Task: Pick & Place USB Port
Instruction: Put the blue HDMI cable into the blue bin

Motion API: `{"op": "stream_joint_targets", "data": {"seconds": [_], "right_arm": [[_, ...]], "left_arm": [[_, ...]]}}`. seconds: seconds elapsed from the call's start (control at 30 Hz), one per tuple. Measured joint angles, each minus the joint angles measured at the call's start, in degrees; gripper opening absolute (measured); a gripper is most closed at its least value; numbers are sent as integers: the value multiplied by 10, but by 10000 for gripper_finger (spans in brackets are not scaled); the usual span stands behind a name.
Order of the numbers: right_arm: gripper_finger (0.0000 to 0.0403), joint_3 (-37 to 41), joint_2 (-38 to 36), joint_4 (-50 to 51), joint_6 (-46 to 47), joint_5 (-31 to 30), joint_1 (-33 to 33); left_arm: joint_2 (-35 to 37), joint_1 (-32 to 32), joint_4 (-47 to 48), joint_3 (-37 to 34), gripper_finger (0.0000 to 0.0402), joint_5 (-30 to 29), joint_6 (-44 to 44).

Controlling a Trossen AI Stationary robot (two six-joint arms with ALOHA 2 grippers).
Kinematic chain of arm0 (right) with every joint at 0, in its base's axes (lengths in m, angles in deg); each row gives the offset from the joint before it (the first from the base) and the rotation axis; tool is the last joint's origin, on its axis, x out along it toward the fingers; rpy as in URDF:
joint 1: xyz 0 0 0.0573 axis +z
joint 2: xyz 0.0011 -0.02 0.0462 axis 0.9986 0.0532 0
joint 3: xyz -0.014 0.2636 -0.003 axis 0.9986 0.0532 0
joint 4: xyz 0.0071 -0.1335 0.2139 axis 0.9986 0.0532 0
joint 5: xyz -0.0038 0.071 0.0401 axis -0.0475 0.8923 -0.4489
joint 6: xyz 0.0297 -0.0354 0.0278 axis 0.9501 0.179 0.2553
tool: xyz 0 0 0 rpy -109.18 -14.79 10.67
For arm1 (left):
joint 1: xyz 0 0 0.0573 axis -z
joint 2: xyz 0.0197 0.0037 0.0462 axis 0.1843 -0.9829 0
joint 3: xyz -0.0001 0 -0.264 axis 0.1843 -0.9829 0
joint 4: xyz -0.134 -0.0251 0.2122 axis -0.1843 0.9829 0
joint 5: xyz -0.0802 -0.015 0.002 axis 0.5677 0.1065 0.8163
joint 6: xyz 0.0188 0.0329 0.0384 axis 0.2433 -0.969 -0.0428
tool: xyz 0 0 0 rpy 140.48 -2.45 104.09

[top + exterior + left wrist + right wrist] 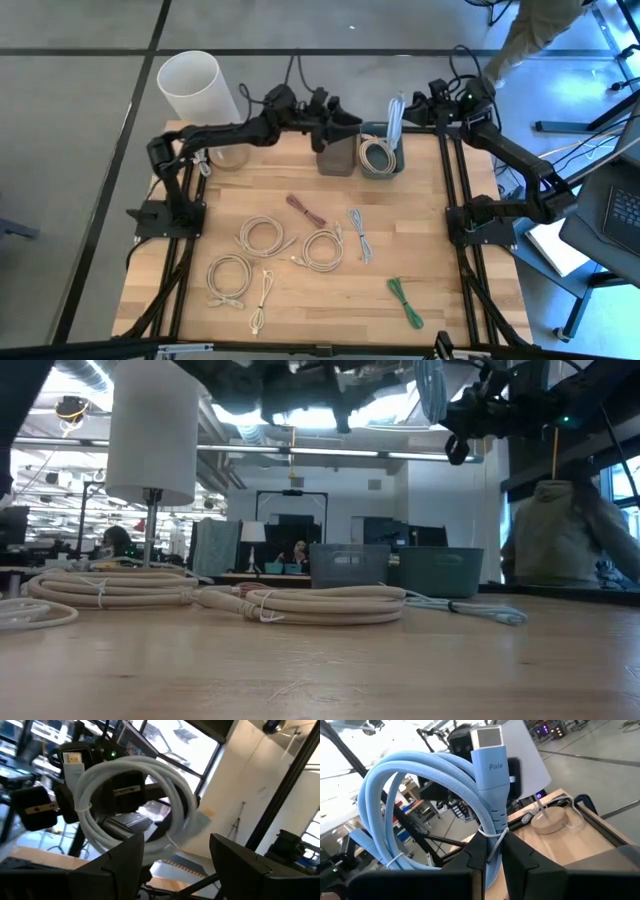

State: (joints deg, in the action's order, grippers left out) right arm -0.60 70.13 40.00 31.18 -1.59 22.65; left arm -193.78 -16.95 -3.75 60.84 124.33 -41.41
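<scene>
Nearest to us, on the front part of the wooden table (pixel 300 300), we see a green cable (pixel 405 301) at the right and a small cream cable (pixel 229 277) at the left. A little farther lie three cream coils (pixel 323 250), a grey cable (pixel 360 235) and a brown cable (pixel 306 210), all loose on the wood and well apart from both grippers.

At the far edge stand two bins side by side: a grey bin (pixel 337 158) and a teal bin (pixel 382 160) with a cream coil inside it. A white lamp (pixel 197 90) stands at the far left corner.

Above the teal bin, the right gripper (pixel 489 851) has its fingers pressed together on a light blue USB cable (pixel 427 800). The coil hangs in the air, with its plug pointing away from the fingers.

The left gripper (pixel 335 117) is above the grey bin, and its fingers (pixel 122 857) stand apart. Seen from its wrist, the same coil (pixel 137 802) shows beyond the fingers, apart from them.
</scene>
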Motion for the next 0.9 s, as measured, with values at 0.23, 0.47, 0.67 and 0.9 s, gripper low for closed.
{"op": "stream_joint_targets", "data": {"seconds": [0.23, 0.47, 0.67, 0.9], "right_arm": [[37, 0, 0, 1, -16, -22, 0], [37, 0, 3, 11, -43, -34, -13], [37, 0, 4, 15, -50, -56, -30], [37, 0, 4, 15, -50, -61, -11]], "left_arm": [[-85, 1, 18, 114, 221, 62, 38], [-109, 5, 17, 152, 221, 81, 55], [-109, 14, 16, 154, 221, 76, 55], [-109, 21, 37, 154, 221, 61, 30]]}}
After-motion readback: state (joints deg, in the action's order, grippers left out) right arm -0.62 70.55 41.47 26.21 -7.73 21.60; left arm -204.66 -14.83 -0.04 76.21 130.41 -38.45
